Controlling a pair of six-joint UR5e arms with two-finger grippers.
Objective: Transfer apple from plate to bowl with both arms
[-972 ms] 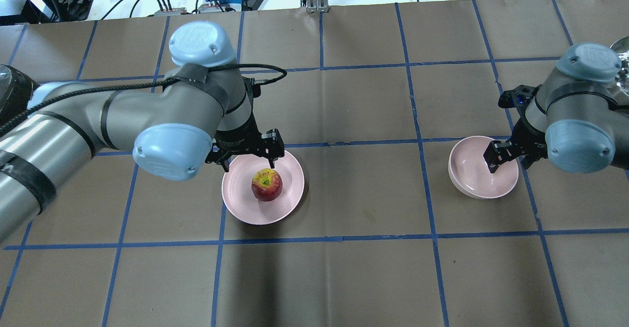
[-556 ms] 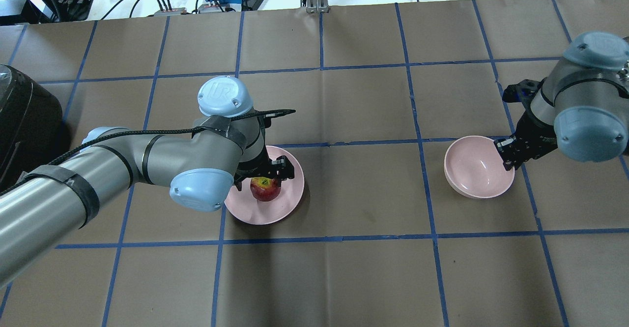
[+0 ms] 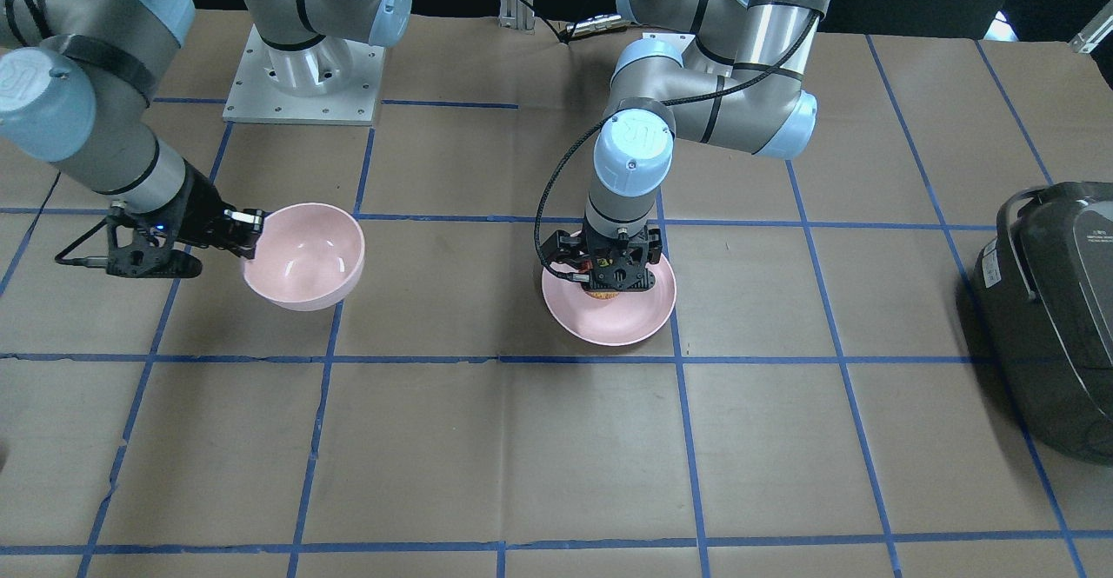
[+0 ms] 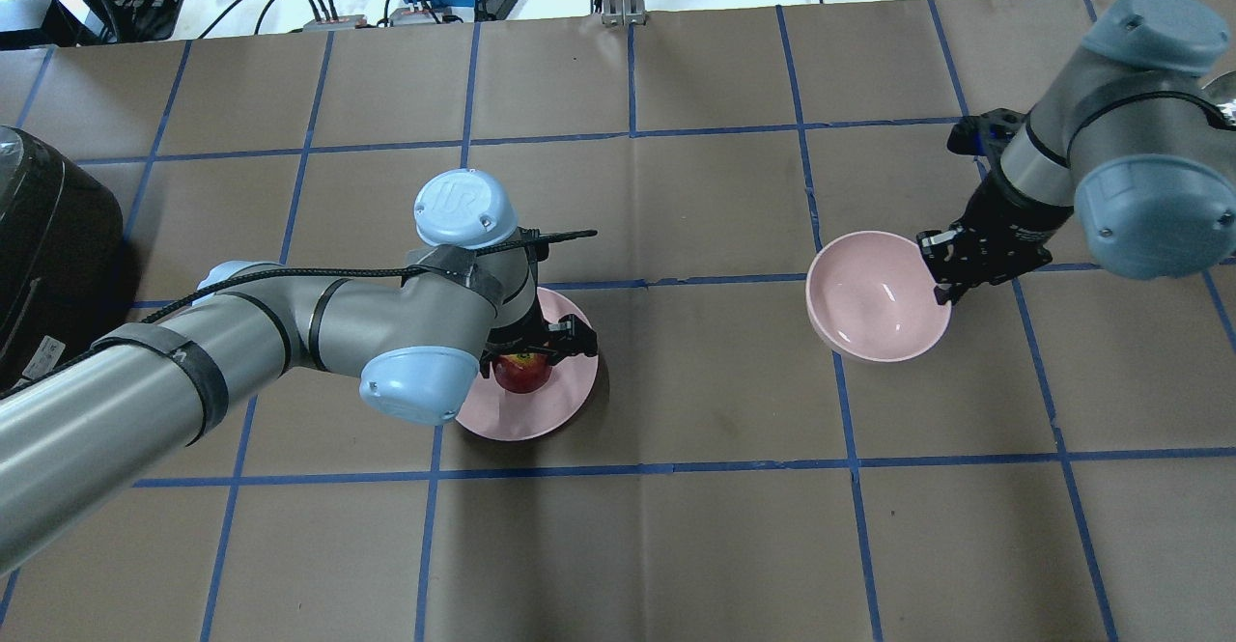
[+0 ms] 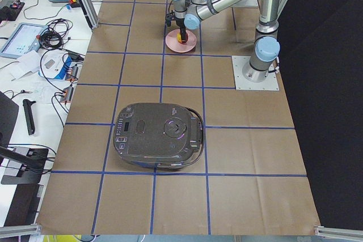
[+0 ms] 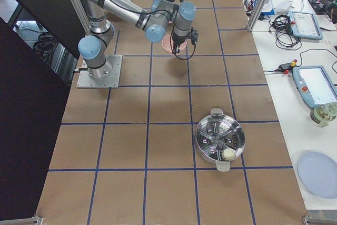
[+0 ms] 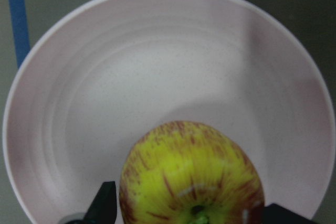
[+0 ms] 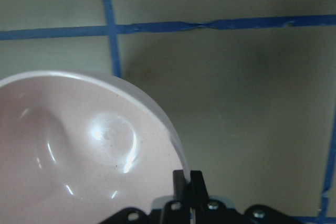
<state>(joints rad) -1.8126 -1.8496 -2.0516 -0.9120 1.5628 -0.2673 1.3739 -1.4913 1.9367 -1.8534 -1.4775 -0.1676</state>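
Note:
The apple sits on the pink plate left of the table's middle. My left gripper is lowered straight over it. In the left wrist view its two fingers stand open on both sides of the apple, which rests on the plate. My right gripper is shut on the right rim of the pink bowl and holds it tilted above the table. The front view shows the bowl raised, and the right wrist view shows the fingers pinching its rim.
A black rice cooker stands at the table's left edge, behind my left arm. A steel pot with a steamer insert stands near the table's right end. Brown paper with blue tape lines covers the table.
My left gripper has come down over the plate and is open around the apple. My right gripper has taken the bowl's rim, lifted it and carried it left toward the middle.

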